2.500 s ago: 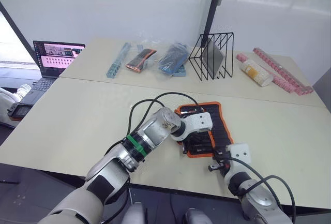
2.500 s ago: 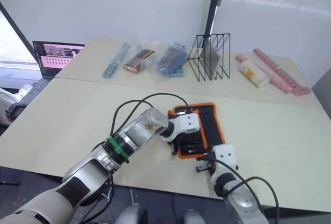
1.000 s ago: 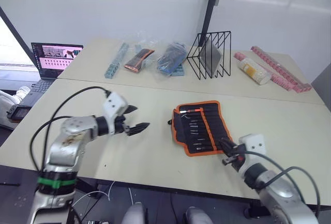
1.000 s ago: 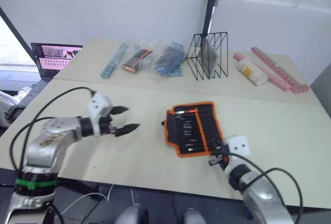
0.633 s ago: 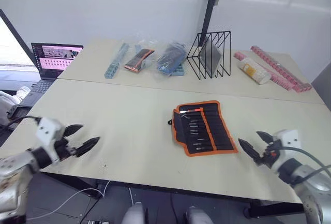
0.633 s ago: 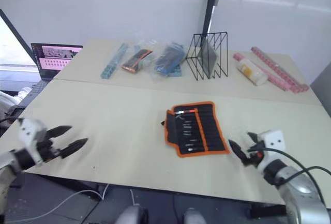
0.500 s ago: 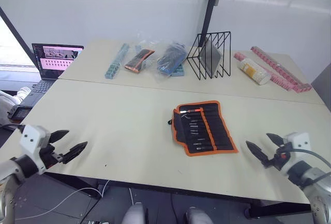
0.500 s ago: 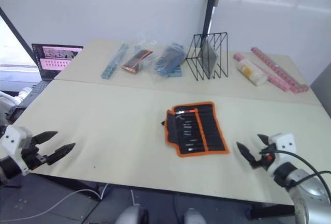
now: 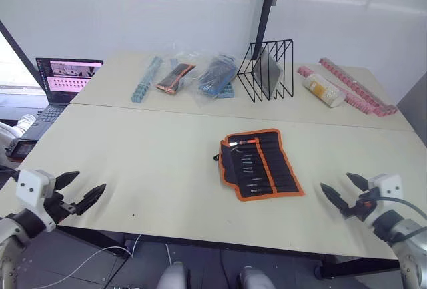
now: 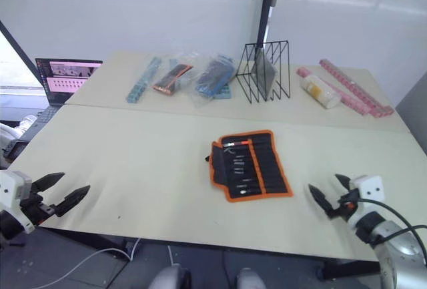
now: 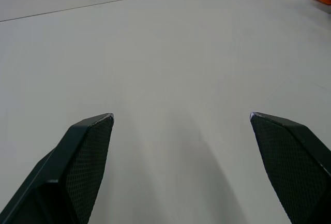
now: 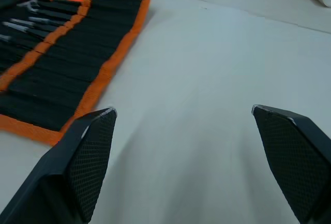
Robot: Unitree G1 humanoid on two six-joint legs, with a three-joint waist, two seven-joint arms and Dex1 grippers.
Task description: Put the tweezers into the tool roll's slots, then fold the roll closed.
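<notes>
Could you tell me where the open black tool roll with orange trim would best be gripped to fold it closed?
The flat black fabric tool roll with orange trim lies spread open on the beige table. I would probably pinch its long orange-trimmed right edge, coming in low from the right with the open right gripper, the nearer one. That edge lies free and thin, with the tweezers sitting in the left half.

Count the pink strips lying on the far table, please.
2: both pink strips lie side by side at the far right of the rear table, beyond the white bottle. Others may be hidden.
</notes>
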